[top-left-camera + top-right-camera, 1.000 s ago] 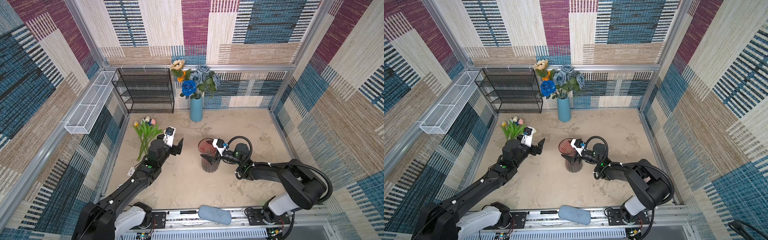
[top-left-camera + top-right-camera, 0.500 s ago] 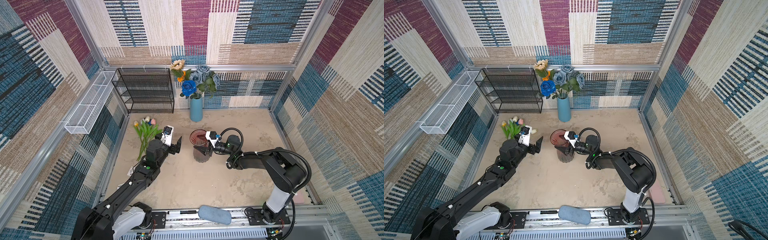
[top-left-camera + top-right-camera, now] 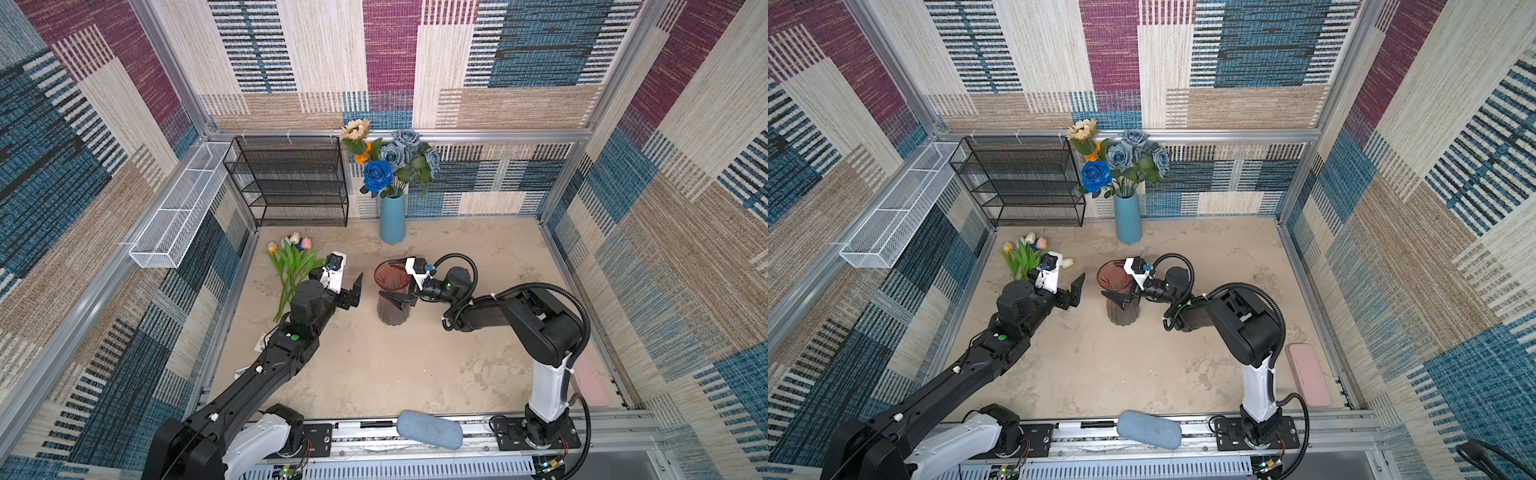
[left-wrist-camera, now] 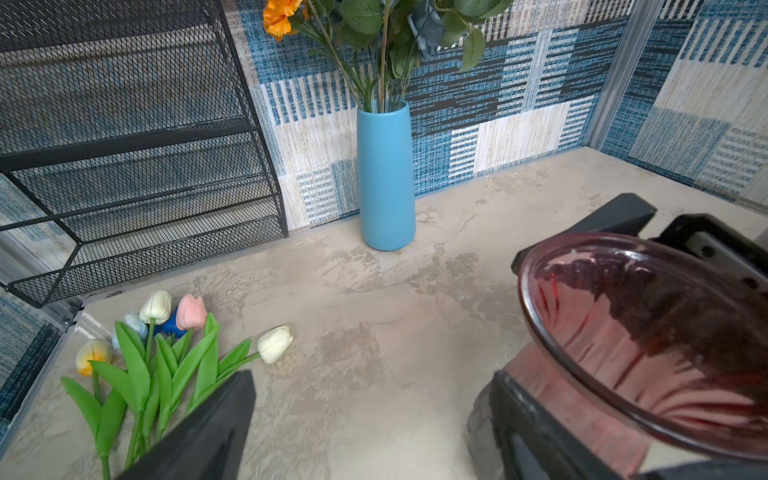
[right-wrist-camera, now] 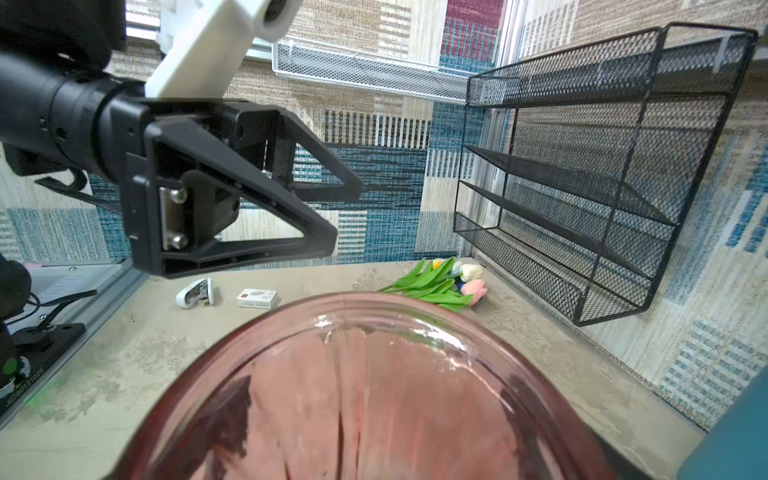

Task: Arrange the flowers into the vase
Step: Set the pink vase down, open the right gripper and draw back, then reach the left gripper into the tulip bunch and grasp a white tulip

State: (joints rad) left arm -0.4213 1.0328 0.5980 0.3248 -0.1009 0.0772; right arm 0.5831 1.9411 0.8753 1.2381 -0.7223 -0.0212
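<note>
A pink glass vase (image 3: 392, 313) (image 3: 1121, 312) stands mid-table with nothing in it. My right gripper (image 3: 395, 286) (image 5: 374, 415) straddles its neck, one finger in front and one behind, wide open. A bunch of tulips (image 3: 293, 266) (image 4: 166, 353) (image 5: 440, 286) lies flat at the left. My left gripper (image 3: 345, 280) (image 4: 374, 436) hovers open and empty between the tulips and the pink vase (image 4: 623, 332). At the back wall a blue vase (image 3: 392, 218) (image 4: 386, 178) holds dusty-blue roses (image 3: 405, 151), a deep-blue rose (image 3: 377, 174), a sunflower (image 3: 354, 129) and a marigold (image 3: 363, 158).
A black mesh shelf (image 3: 291, 178) stands at the back left, with a white wire basket (image 3: 178, 208) on the left wall. A blue-grey pad (image 3: 430, 428) lies on the front rail and a pink pad (image 3: 590, 382) at the right edge. A small white box (image 5: 257, 298) sits near the left edge.
My right gripper has slid the pink vase leftward and a little toward the back, its arm folding upward. The left gripper has barely shifted and stays open.
</note>
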